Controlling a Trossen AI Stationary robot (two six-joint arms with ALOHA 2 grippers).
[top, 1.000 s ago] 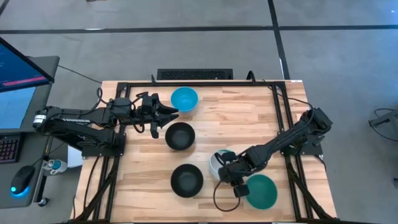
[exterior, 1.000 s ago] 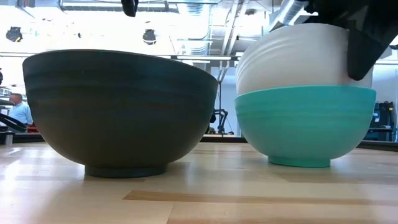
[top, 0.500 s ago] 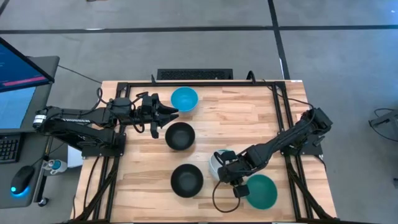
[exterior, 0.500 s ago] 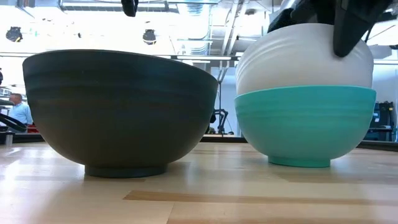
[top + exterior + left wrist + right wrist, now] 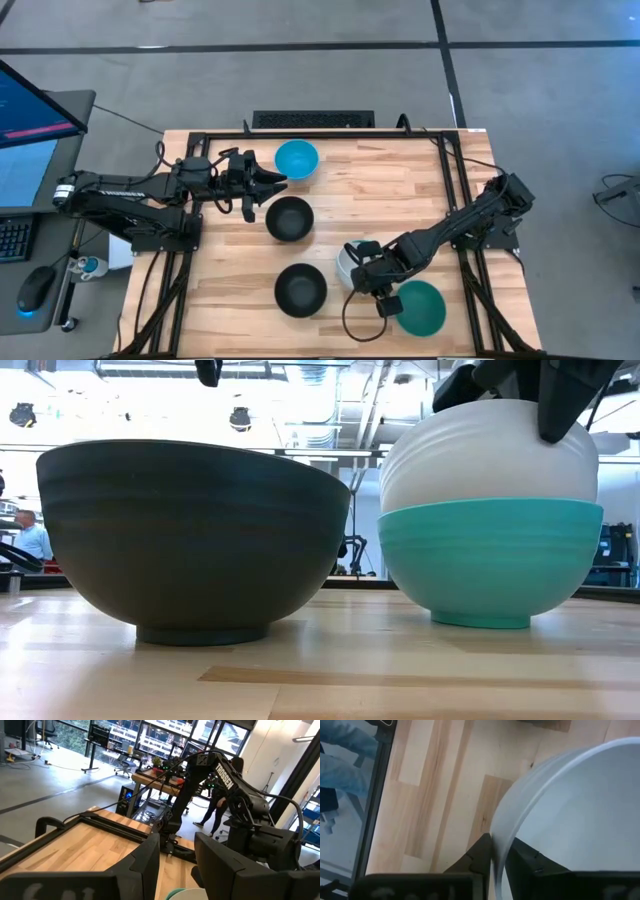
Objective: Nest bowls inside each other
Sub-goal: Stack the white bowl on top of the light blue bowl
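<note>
The white bowl (image 5: 352, 260) sits near the table's near right, in my right gripper (image 5: 366, 278), which is shut on it. Just beneath it the teal bowl (image 5: 421, 306) stands on its foot. Two black bowls (image 5: 289, 218) (image 5: 300, 289) stand upright in the table's middle. One bright blue bowl (image 5: 296, 158) stands near the far edge; a second blue one does not show. My left gripper (image 5: 266, 181) hangs open between the blue bowl and the farther black bowl, touching nothing. My right gripper (image 5: 497, 851) pinches the white bowl's rim (image 5: 501, 827), one finger inside the bowl and one outside. A dark finger (image 5: 565, 402) lies on the outer wall. The bowl is tilted, its rounded outside toward the near edge; the teal bowl (image 5: 490, 560) hides its underside.
Black frame rails (image 5: 452, 165) run along the table's left, right and far edges. A monitor (image 5: 35, 110) and a mouse (image 5: 36, 288) sit off the left side. A person (image 5: 30, 540) stands far back in the room. Bare wood (image 5: 390, 190) lies far right of the bowls.
My right gripper has shifted a little while holding the white bowl: in the low view its outer finger has moved up and toward the bowl's top. The other bowls have stayed where they were.
</note>
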